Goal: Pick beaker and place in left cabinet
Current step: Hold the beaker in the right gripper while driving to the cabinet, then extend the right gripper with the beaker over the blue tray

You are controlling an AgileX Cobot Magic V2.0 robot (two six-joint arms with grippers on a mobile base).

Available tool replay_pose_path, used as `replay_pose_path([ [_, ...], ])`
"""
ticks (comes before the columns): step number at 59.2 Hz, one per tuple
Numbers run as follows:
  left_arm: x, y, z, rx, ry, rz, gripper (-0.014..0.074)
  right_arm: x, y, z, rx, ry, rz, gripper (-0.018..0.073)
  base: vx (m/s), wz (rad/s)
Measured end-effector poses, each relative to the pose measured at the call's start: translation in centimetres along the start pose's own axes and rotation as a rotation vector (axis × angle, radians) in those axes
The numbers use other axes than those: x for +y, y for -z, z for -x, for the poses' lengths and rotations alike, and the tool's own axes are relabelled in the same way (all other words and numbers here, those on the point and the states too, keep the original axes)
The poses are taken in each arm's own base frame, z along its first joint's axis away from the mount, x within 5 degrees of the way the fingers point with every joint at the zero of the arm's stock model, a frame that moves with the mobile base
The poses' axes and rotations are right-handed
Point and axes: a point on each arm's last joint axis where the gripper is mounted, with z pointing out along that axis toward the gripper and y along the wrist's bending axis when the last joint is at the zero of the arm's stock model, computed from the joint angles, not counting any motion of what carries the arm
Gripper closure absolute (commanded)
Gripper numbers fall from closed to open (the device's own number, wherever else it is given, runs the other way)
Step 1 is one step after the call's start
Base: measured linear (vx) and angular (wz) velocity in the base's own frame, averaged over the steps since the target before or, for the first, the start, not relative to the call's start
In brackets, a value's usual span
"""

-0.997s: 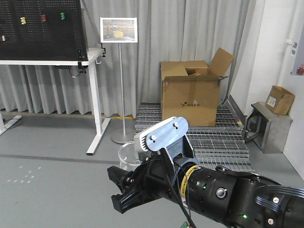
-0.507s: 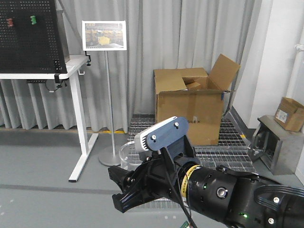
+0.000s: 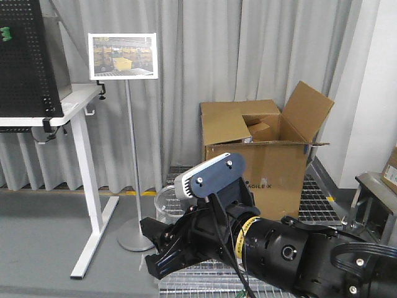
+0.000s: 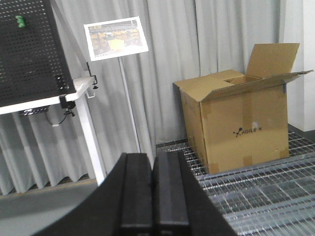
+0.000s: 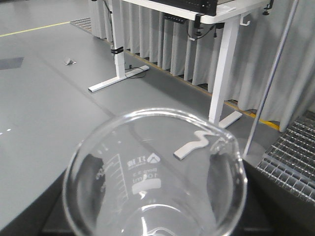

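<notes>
Though no view shows the left cabinet | my right tool (image 3: pixel 162 245) clamps the small clear glass beaker (image 5: pixel 140 182) upright | my left tool (image 4: pixel 153 191) closed, empty.

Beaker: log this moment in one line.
beaker: held aloft in right claw | left claw: shut, empty | left cabinet: not in view | background: cardboard box

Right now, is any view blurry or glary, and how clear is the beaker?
Right wrist view: the beaker fills the lower frame, near rim soft, glass warping the floor behind. Left wrist view: cardboard box sharp, left gripper with shut jaws softer. Front view: even light, no glare.
</notes>
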Motion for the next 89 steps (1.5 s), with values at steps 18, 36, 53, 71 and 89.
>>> replay_pose_path([
  [18, 0.00, 0.00, 0.00, 0.000, 0.000, 0.000, 0.0595, 0.00, 0.00, 0.00, 0.000, 0.000, 0.000, 0.0561, 0.43, -0.19],
  [36, 0.00, 0.00, 0.00, 0.000, 0.000, 0.000, 0.0595, 0.00, -0.03, -0.03, 0.001, 0.000, 0.000, 0.0561, 0.35, -0.51],
  [53, 0.00, 0.00, 0.00, 0.000, 0.000, 0.000, 0.0595, 0.00, -0.03, -0.03, 0.001, 0.000, 0.000, 0.0561, 0.28, -0.89],
  [71, 0.00, 0.00, 0.00, 0.000, 0.000, 0.000, 0.0595, -0.01, -0.03, -0.03, 0.002, 0.000, -0.001, 0.0561, 0.23, -0.90],
  [89, 0.00, 0.00, 0.00, 0.000, 0.000, 0.000, 0.0595, -0.01, -0.03, -0.03, 0.002, 0.000, -0.001, 0.0561, 0.22, -0.80],
])
